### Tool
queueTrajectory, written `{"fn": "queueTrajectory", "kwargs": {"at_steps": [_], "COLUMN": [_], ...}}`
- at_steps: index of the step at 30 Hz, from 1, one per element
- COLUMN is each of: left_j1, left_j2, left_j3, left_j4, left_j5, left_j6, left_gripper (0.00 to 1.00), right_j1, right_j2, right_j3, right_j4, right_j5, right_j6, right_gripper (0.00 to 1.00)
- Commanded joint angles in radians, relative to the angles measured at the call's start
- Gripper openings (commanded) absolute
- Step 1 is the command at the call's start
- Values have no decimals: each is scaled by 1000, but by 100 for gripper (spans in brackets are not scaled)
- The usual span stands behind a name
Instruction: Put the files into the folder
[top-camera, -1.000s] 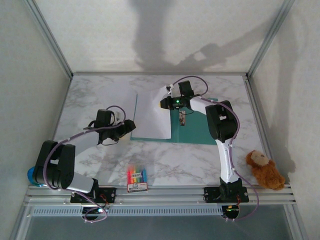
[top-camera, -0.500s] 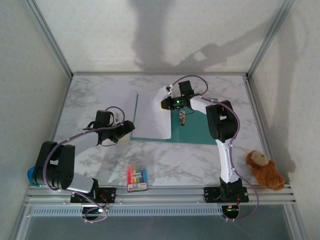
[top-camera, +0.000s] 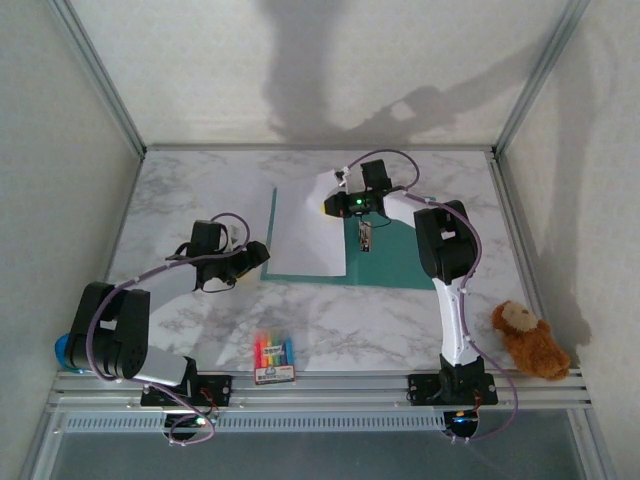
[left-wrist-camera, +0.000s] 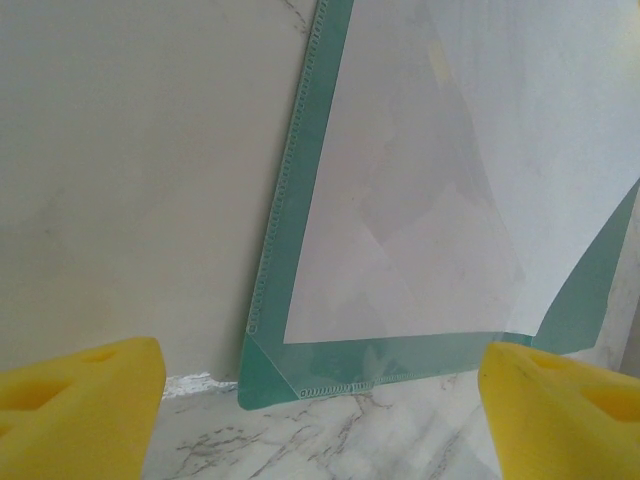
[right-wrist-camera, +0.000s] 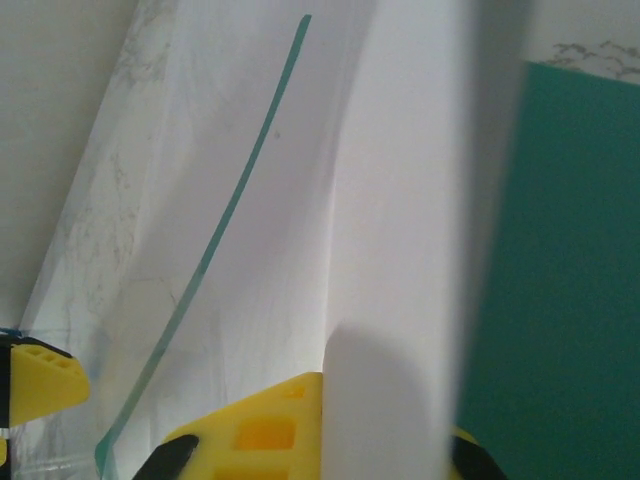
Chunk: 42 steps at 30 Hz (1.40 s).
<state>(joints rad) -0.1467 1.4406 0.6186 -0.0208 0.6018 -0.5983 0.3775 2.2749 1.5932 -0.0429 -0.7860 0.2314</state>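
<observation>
Folder (top-camera: 390, 258) open flat at mid-table (top-camera: 200, 190), files (top-camera: 308, 232) lying on its left panel, right gripper (top-camera: 330, 203) at the files' far right corner, left gripper (top-camera: 262, 255) just beside the folder's near left corner, crayon box (top-camera: 273, 358) near the front edge between the arm bases, stuffed bear (top-camera: 528, 340) at the front right edge.

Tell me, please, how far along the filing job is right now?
Partly done, it seems. The folder lies open and the files sit over its left panel. In hand: the right claw pinches the files' far right edge; the left claw is open by the folder's near left corner. Left, probably: release the sheets and close the folder.
</observation>
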Motion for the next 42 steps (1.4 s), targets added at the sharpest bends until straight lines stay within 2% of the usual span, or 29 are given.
{"fn": "queueTrajectory", "kwargs": {"at_steps": [1, 14, 23, 26, 32, 36, 42], "left_j1": [11, 13, 13, 13, 12, 7, -57], "left_j2": [-8, -9, -6, -11, -20, -38, -44], "left_j3": [-16, -18, -17, -17, 10, 59, 177], "left_j4": [-6, -5, -4, -5, -27, -72, -117], "left_j5": [1, 5, 6, 8, -5, -57, -166], "left_j6": [17, 18, 18, 18, 19, 33, 47], "left_gripper": [82, 82, 82, 82, 82, 81, 76], "right_j1": [14, 29, 35, 34, 32, 12, -24], "right_j2": [-3, -45, -58, -58, -86, -138, -221], "right_j3": [-16, -149, -153, -145, -97, -88, -126], "right_j4": [50, 209, 192, 182, 56, -43, -129], "right_j5": [-37, -32, -18, -21, 23, 58, 96], "right_j6": [23, 153, 144, 148, 89, 31, -10], "right_gripper": [0, 0, 0, 7, 35, 42, 43]}}
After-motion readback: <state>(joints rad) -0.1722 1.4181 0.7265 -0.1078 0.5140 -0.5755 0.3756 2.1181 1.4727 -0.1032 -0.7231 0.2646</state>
